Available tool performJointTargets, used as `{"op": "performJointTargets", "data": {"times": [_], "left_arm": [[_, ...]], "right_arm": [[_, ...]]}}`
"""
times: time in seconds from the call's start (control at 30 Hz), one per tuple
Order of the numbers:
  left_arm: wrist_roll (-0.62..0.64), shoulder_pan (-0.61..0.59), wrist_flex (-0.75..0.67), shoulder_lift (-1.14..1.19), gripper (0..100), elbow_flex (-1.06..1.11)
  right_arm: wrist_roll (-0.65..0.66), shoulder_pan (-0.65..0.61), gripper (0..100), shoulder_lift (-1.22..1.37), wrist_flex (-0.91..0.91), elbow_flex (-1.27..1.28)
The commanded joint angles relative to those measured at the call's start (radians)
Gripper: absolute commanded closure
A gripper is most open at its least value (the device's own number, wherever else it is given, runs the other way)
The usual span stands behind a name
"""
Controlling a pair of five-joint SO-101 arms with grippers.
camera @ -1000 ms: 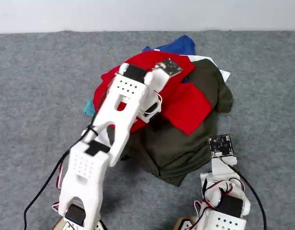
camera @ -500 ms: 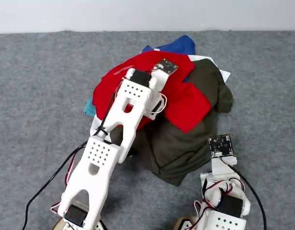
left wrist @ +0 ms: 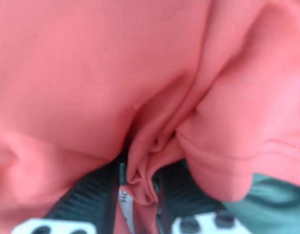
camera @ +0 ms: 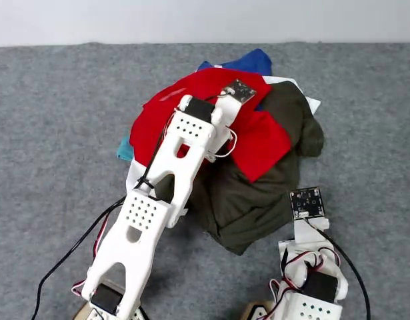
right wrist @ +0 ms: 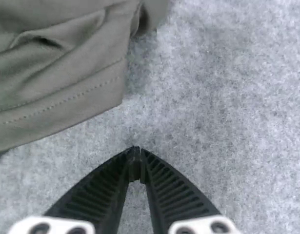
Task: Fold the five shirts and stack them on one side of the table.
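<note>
Red shirt (camera: 161, 117) pinched at the middle of the table (camera: 51, 133), nothing folded yet
Left gripper (left wrist: 140, 178) clamps a fold of it; right gripper (right wrist: 136, 168) rests closed, empty, near the olive shirt (right wrist: 52, 73); all five look left to do

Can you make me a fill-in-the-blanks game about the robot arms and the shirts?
The left gripper is shut on the ____ shirt.
The right gripper is ____ and holds nothing.
The right gripper points at the bare grey ____, beside the olive shirt.
Missing: red, for the red shirt; shut; table.
</note>
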Motion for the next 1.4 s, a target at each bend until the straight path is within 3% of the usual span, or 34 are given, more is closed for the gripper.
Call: {"op": "performJointTargets", "data": {"times": [0.0,0.27,0.5,0.7,1.1,1.37], "left_arm": [[-0.023,-0.031,0.011,-0.166,99,-0.064],[-0.025,-0.098,0.003,-0.425,99,-0.099],[-0.026,-0.241,0.003,-0.586,99,-0.292],[-0.026,-0.431,0.003,-0.669,99,-0.458],[-0.144,-0.861,0.011,-0.779,99,-0.456],[-0.216,-1.068,0.012,-0.781,99,-0.249]], "right_arm": [[-0.009,-0.005,99.0,-0.010,-0.015,0.014],[-0.009,-0.005,99.0,-0.010,-0.015,0.014],[-0.009,-0.005,99.0,-0.010,-0.015,0.014],[-0.009,-0.005,99.0,-0.010,-0.015,0.014],[-0.009,-0.005,99.0,-0.010,-0.015,0.014],[-0.009,-0.005,99.0,-0.010,-0.015,0.014]]}}
